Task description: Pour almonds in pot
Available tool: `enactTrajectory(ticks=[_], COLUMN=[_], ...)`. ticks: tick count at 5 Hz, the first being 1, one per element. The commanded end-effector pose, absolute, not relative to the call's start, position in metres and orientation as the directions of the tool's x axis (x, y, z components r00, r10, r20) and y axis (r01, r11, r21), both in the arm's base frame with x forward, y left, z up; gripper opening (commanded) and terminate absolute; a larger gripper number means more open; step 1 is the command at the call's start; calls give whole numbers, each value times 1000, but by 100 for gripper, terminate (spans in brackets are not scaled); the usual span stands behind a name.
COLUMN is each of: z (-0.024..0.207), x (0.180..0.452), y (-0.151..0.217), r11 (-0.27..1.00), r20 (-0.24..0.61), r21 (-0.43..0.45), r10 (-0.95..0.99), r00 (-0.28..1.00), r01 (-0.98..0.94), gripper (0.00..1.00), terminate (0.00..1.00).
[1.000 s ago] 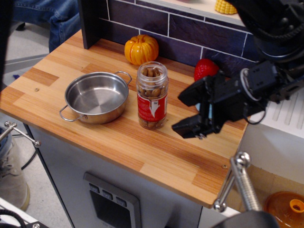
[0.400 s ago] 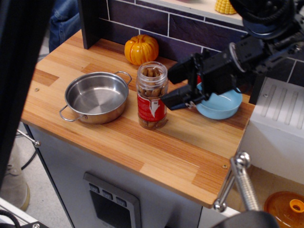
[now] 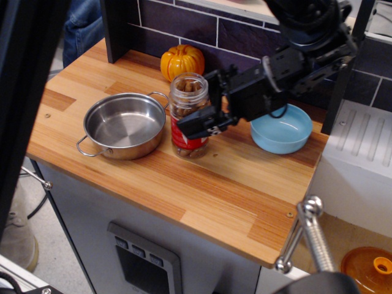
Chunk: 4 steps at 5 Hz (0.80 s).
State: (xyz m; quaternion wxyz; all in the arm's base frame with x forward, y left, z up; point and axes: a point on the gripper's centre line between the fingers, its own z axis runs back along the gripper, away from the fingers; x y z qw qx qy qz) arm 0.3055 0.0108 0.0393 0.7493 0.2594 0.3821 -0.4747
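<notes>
Since a moment earlier the hand [image 3: 205,117] had swung in from the right edge of the tabletop [image 3: 202,196] to the jar.

Nothing was poured yet: the pot [image 3: 124,125], near the left edge, sat empty, and the almonds [image 3: 188,92] stayed in their upright jar just beside it toward the middle. The hand's fingers bracketed the jar, but whether they were clenched on it could not be told. Gripping, lifting and tipping remained. Farther back stood a blue bowl [image 3: 281,130] and a pumpkin [image 3: 182,61].

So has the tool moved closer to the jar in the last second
Yes. The tool has swung left and toward the back wall, past the blue bowl, and now reaches the almond jar. The pot sits where it was.
</notes>
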Motion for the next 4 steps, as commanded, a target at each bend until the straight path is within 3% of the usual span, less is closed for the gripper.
enactTrajectory(ticks=[1, 2, 3, 4], z=[55, 60, 74, 84], x=[269, 266, 272, 281], y=[34, 33, 20, 14], r11=[436, 487, 448, 377], r20=[-852, -816, -699, -513], r21=[39, 15, -44, -142], r10=[-455, -498, -652, -819], r00=[258, 292, 293, 258], r01=[899, 873, 893, 915], gripper=[100, 0, 0, 0], terminate=[0, 0, 0, 0])
